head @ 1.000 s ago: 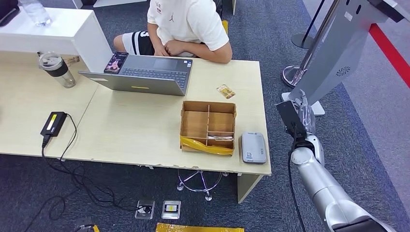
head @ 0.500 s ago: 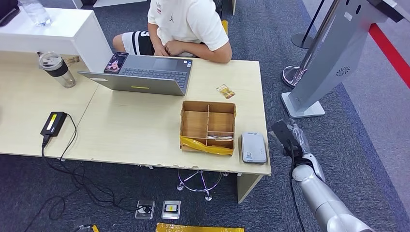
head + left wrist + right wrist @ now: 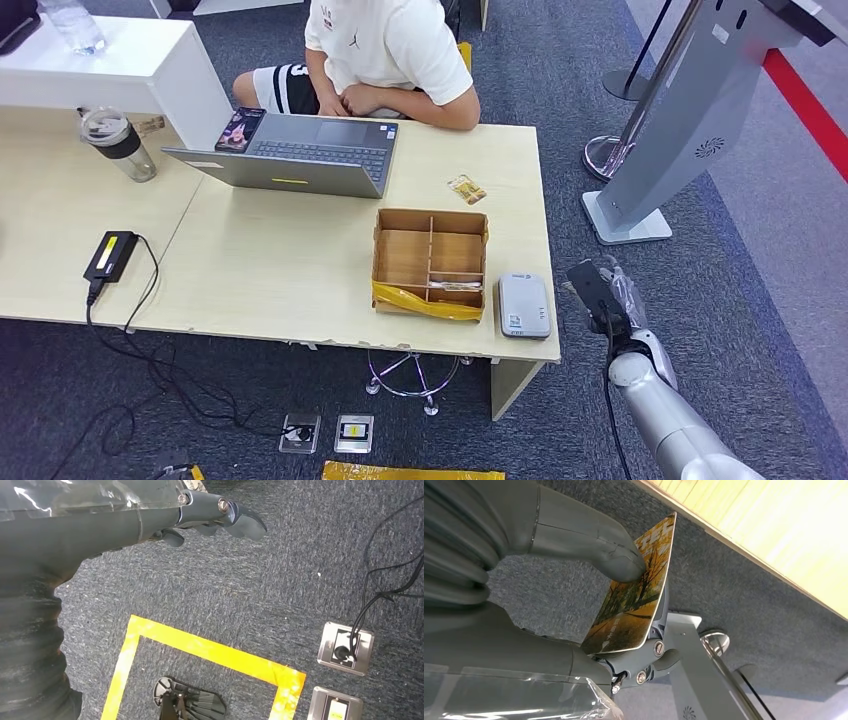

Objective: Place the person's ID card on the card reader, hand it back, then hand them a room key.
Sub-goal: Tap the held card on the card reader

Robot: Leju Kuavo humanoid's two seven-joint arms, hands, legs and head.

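One card (image 3: 636, 597), printed with orange autumn trees, is pinched in the robot's right hand (image 3: 589, 585), thumb pressed on its face and darker fingers behind it. That hand (image 3: 598, 292) hangs off the table's right end, just beside the edge and near the grey card reader (image 3: 525, 305), which lies flat on the table's (image 3: 280, 270) front right corner. A second small card (image 3: 467, 189) lies on the tabletop in front of the seated person (image 3: 390, 50), apart from the divided cardboard box (image 3: 431, 262) next to the reader. An open laptop (image 3: 300, 152) sits further left. The left hand (image 3: 210, 517) hangs over the grey carpet, fingers stretched out and holding nothing, above yellow floor tape (image 3: 200, 650).
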